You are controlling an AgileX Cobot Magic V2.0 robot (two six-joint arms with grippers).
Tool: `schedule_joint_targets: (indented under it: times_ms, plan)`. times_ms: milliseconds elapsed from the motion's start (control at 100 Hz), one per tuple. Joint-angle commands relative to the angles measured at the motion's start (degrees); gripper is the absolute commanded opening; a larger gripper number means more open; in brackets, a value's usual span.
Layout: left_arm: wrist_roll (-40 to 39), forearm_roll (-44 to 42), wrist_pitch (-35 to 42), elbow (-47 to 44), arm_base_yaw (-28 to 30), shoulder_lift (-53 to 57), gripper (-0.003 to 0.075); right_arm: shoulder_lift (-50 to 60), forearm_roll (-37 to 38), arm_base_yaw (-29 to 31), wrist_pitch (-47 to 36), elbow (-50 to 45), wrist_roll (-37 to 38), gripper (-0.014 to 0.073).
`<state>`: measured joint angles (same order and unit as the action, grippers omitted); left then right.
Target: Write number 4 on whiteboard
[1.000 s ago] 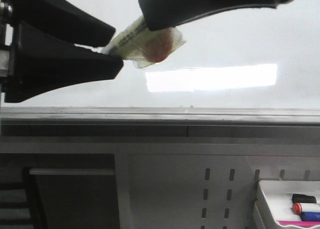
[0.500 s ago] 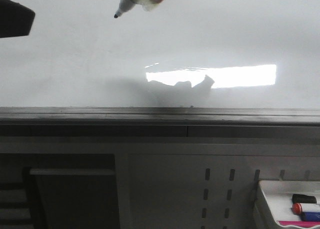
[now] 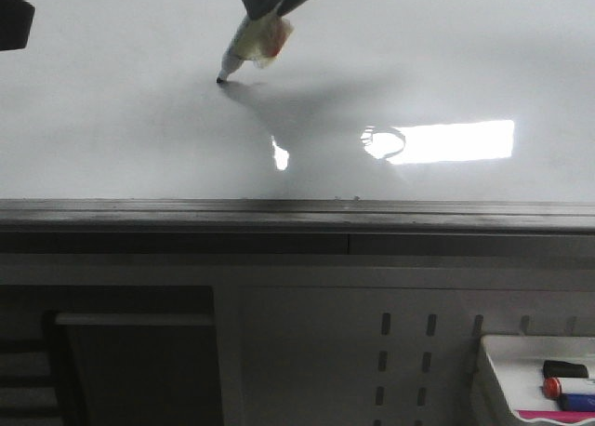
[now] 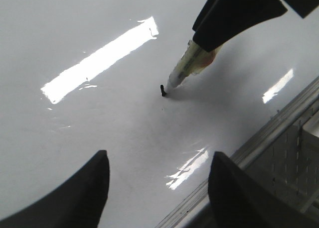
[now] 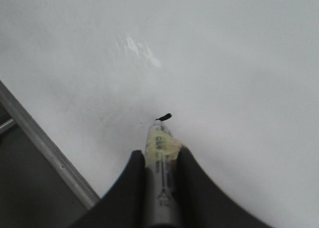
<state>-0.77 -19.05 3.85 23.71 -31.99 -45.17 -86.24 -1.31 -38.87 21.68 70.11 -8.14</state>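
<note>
The whiteboard [image 3: 112, 138] fills the upper front view, glossy white with a bright glare and a grey lower rail. My right gripper [image 5: 160, 156] is shut on a taped marker [image 3: 253, 43], also seen in the right wrist view [image 5: 159, 158] and the left wrist view [image 4: 188, 66]. The marker's black tip [image 3: 221, 78] touches the board. A tiny black ink mark [image 4: 163, 91] sits at the tip; no number 4 shows. My left gripper [image 4: 158, 171] is open and empty, hovering over the board; a bit of it shows at the front view's upper left [image 3: 14, 19].
The board's grey rail [image 3: 297, 217] runs across the front view. Below it is a perforated grey panel [image 3: 409, 352]. A small white tray [image 3: 493, 370] at the lower right holds several markers.
The right gripper has moved across with the marker until its tip touches the board. The left gripper let go of the marker earlier and has drawn back to the left.
</note>
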Motion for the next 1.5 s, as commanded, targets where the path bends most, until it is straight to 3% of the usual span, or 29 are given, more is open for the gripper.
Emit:
schedule_joint_targets:
  times_ms: [0, 140, 500, 680, 890, 1170, 1490]
  plan:
    - [-0.74, 0.88, 4.5, 1.61, 0.14, 0.48, 0.0405, 1.13, -0.09, -0.5, -1.76, 0.24, -0.44, -0.0067]
    - [-0.74, 0.88, 4.5, 1.61, 0.14, 0.48, 0.0405, 1.25, -0.09, -0.96, -1.9, -0.91, -0.44, -0.0067]
    - [-0.74, 0.88, 4.5, 1.61, 0.14, 0.48, 0.0405, 7.48, 0.72, 4.63, 6.17, -0.91, -0.44, -0.0064]
    - [-0.74, 0.88, 4.5, 1.61, 0.14, 0.48, 0.0405, 7.86, 0.4, 1.3, 3.78, 2.06, -0.44, -0.0064]
    - [-0.74, 0.88, 4.5, 1.61, 0.14, 0.48, 0.0405, 4.02, 0.7, 1.91, 1.46, 4.82, -0.53, -0.0064]
    - [-0.74, 0.88, 4.5, 1.61, 0.14, 0.48, 0.0405, 3.15, -0.39, -0.4, 11.25, 1.59, -0.53, -0.0064]
    - [-0.74, -2.02, 4.5, 1.61, -1.54, -2.97, 0.0406, 5.48, -0.43, -3.76, 10.44, 0.62, -0.53, -0.0064]
